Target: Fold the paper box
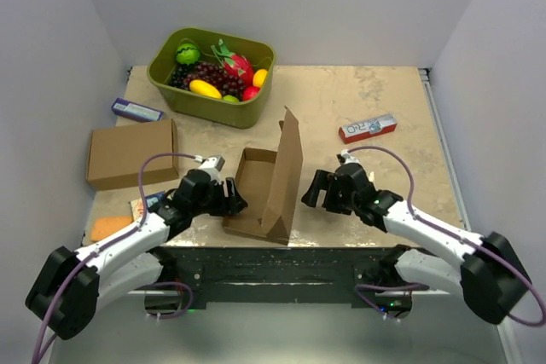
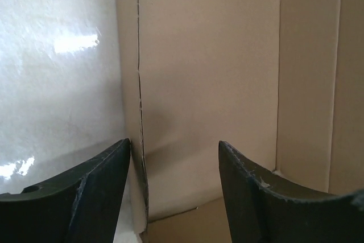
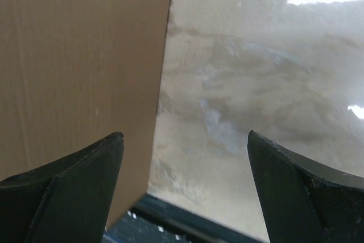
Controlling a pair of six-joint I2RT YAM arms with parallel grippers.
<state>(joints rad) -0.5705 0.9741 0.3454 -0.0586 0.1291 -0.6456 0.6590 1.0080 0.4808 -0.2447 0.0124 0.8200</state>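
Two arms: both reach in at the paper box (image 1: 254, 198), one from each side.
Left fingers (image 2: 96, 197): released and spread apart. The edge of the box's side wall (image 2: 133, 112) stands in the gap, close beside the outer finger, and the other finger is over the inside of the box. Nothing is clamped.
Right fingers (image 3: 68, 192): spread wide, holding nothing. The edge of the lid panel (image 1: 288, 168) crosses the gap, and bare desk (image 3: 256, 112) fills the rest.
Paper box: on the desk between the two pairs of fingers, by the near edge. Its tray is open upward and the lid panel stands upright on the side of the right fingers.
Beyond the left fingers: a closed brown box (image 1: 132, 153), a blue packet (image 1: 136, 110), and a green tub (image 1: 213, 104) of fruit farther back.
Beyond the right fingers: a red and white carton (image 1: 367, 129).
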